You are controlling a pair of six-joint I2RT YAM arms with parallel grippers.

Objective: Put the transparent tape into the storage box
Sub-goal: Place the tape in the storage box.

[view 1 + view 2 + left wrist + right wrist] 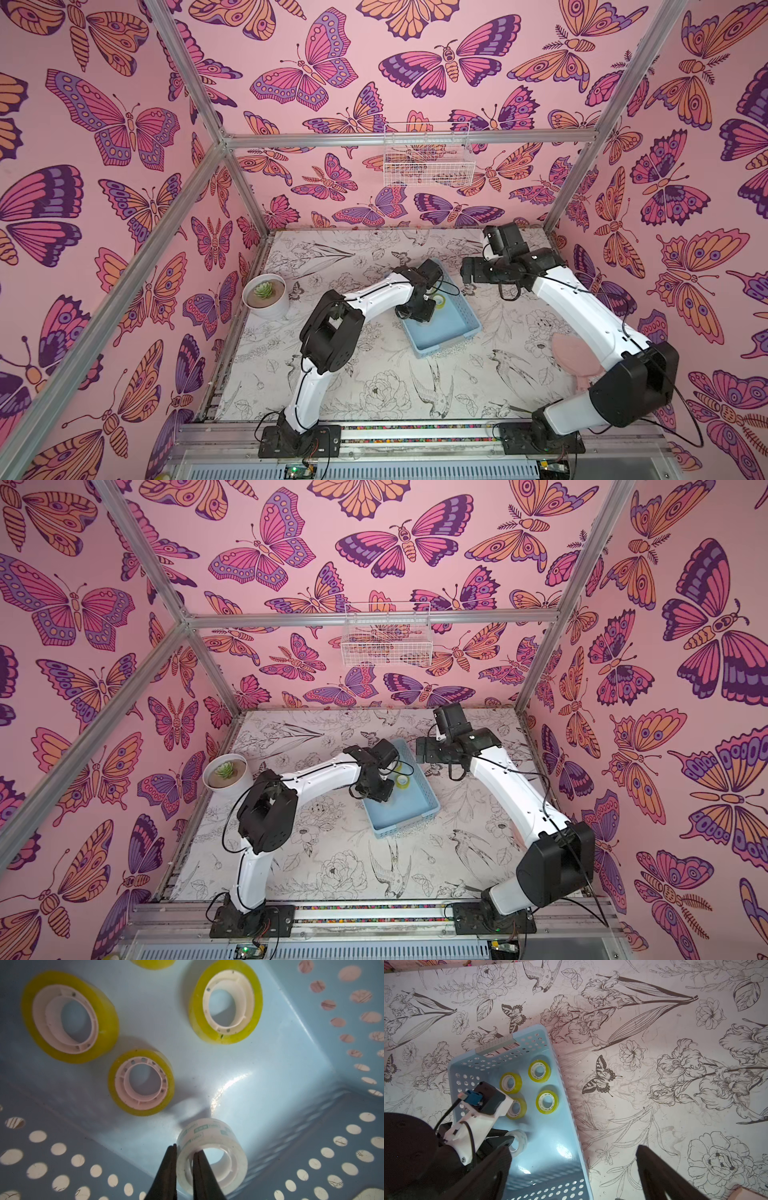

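The storage box [451,334] [401,814] is a light blue perforated basket in the middle of the table in both top views. My left gripper [186,1150] [420,315] reaches down into it, shut on the wall of a clear transparent tape [209,1129] [520,1142] roll: one finger is inside the core, one outside. The roll hangs roughly flat low over the box floor [239,1064]; I cannot tell whether it touches. Several yellow-tinted tape rolls [70,1018] [547,1101] lie flat on the floor. My right gripper [573,1148] [469,274] hovers open by the box's right side, holding nothing.
A white pot with a succulent [266,293] stands at the table's left edge. A white wire basket [428,160] hangs on the back wall. A pink flat object [575,353] lies at the right, partly under my right arm. Patterned table [654,1022] surrounds the box.
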